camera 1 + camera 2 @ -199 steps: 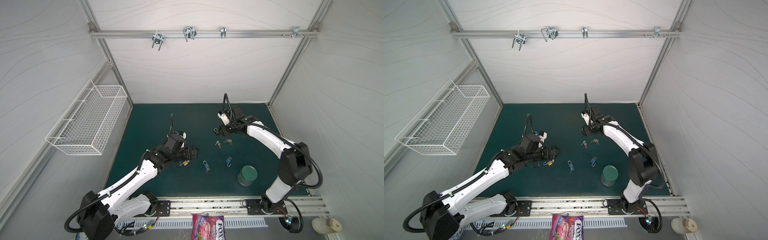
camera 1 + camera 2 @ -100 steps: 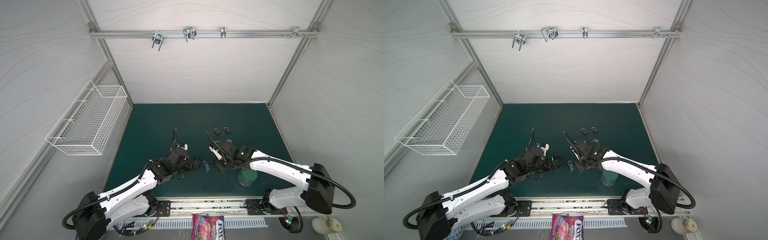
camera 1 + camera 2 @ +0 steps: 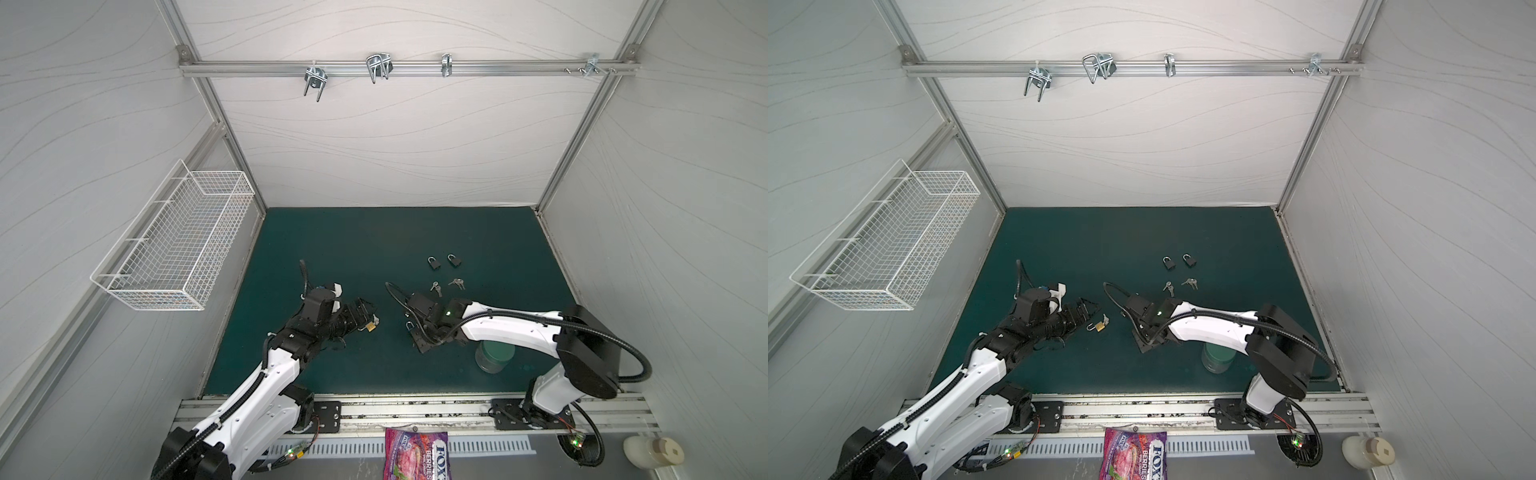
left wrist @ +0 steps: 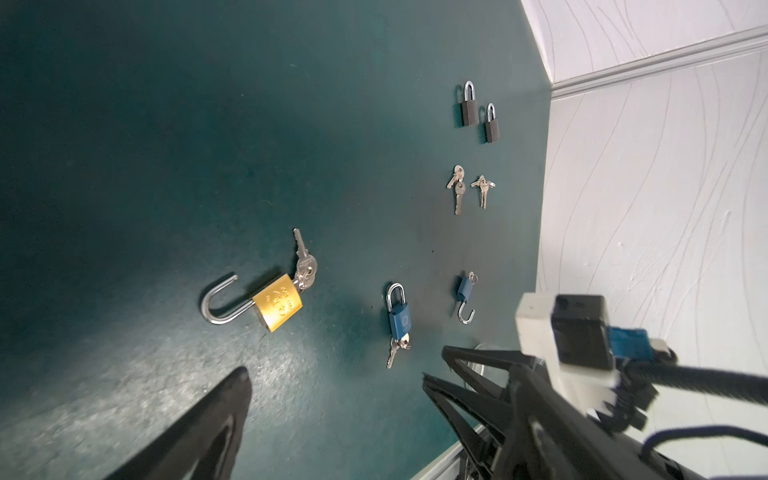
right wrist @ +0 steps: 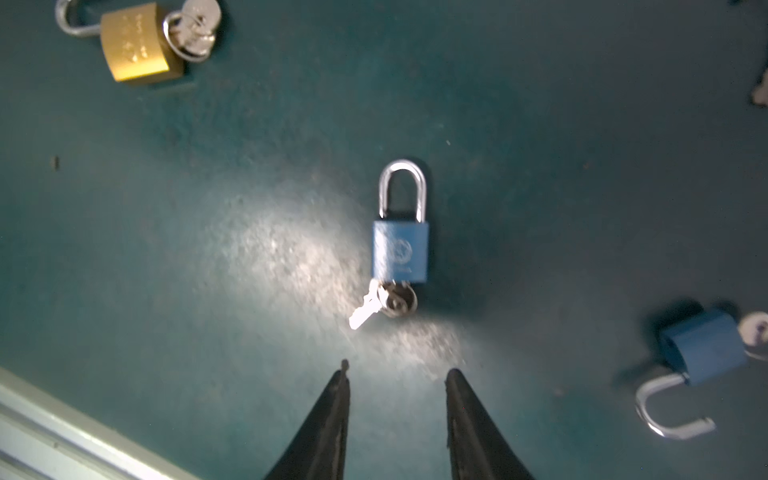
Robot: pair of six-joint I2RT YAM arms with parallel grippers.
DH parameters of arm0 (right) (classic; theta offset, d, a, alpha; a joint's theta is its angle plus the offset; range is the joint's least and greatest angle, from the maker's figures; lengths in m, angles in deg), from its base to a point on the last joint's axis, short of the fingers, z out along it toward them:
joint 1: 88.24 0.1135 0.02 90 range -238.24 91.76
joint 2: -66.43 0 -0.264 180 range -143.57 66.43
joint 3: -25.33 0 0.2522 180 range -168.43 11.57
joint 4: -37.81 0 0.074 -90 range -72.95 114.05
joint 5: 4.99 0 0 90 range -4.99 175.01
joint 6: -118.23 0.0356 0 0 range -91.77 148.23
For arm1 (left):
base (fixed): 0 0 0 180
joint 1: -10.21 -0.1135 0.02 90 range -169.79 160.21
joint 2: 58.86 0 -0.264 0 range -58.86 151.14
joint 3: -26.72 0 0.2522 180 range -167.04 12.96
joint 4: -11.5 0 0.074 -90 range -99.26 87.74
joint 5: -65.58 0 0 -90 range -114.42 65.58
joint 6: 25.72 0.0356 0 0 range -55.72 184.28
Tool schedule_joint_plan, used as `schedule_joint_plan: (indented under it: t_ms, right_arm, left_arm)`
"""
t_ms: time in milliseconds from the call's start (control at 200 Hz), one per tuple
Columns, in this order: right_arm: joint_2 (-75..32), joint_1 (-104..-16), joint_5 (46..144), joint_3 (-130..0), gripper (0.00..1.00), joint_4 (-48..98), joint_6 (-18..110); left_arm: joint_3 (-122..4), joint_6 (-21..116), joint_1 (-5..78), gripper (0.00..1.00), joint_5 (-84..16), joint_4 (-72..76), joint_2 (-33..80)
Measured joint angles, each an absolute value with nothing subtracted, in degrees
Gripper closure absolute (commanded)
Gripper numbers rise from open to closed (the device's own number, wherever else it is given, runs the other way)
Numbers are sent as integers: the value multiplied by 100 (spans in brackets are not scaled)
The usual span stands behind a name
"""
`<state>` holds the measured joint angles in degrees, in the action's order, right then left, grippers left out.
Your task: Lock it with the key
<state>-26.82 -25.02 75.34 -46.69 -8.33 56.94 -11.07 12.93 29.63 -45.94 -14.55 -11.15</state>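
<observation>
While lying flat on green mat (image 5: 166,249): blue padlock (image 5: 400,249), shackle closed, key (image 5: 392,301) at base. Just short of key, apart: right gripper (image 5: 399,374), jaws partly spread, empty, touching nothing. Beside: second blue padlock (image 5: 702,347), shackle open. Farther off: brass padlock (image 4: 277,302), shackle open, keys attached. Near it: left gripper (image 3: 365,311), jaws wide, empty.

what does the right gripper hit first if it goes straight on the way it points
Probably the keys in the closed blue padlock, dead ahead of the right gripper; depth is unclear.
</observation>
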Motion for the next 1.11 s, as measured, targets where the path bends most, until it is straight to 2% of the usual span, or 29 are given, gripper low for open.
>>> schedule_joint_plan:
  t_ms: [260, 800, 1105]
  right_arm:
    - [-3371, -2500, 7442, -5139, 56, -794, 5692]
    - [-3961, -2760, 7451, -5552, 57, -814, 5487]
    - [-4018, -2823, 7503, -5583, 66, -812, 5320]
  left_arm:
    - [-906, 1240, 2394, 4, -5077, -1425, -1282]
    - [-906, 1260, 2335, 7, -5278, -1322, -1142]
    - [-906, 1264, 2333, 7, -5285, -1176, -978]
